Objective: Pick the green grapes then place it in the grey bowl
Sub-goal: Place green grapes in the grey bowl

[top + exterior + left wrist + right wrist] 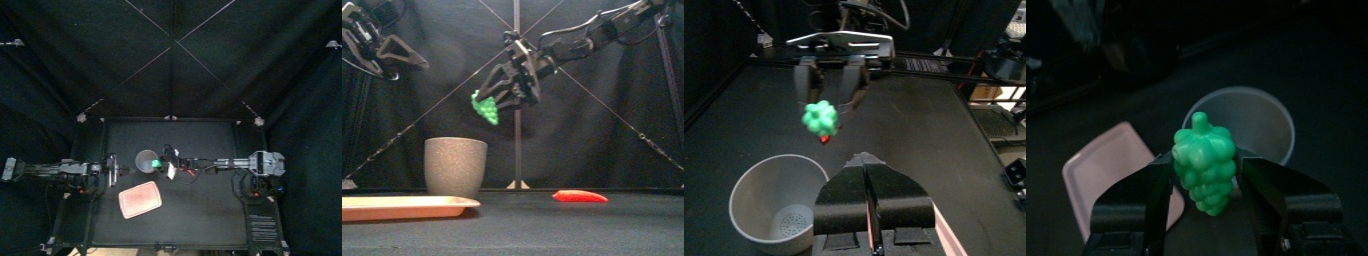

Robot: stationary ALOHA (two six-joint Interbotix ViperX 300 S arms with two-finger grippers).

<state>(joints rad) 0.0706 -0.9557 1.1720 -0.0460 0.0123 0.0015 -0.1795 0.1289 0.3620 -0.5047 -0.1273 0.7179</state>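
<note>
So, the pick half looked done: the right gripper (500,92) was clamped on the grapes (485,108), holding them up in the air, higher than the cup (456,166) and just to its right. The drop wasn't done, and the cup looked empty inside. What's left, I'd guess: line up over the rim and let go. The left gripper (871,195) hung off to the left, jaws together, holding nothing. A tray (402,207) lay in front. I couldn't make out what the small red toy (580,196) was, and the tray was cut off at the edge from the front.
</note>
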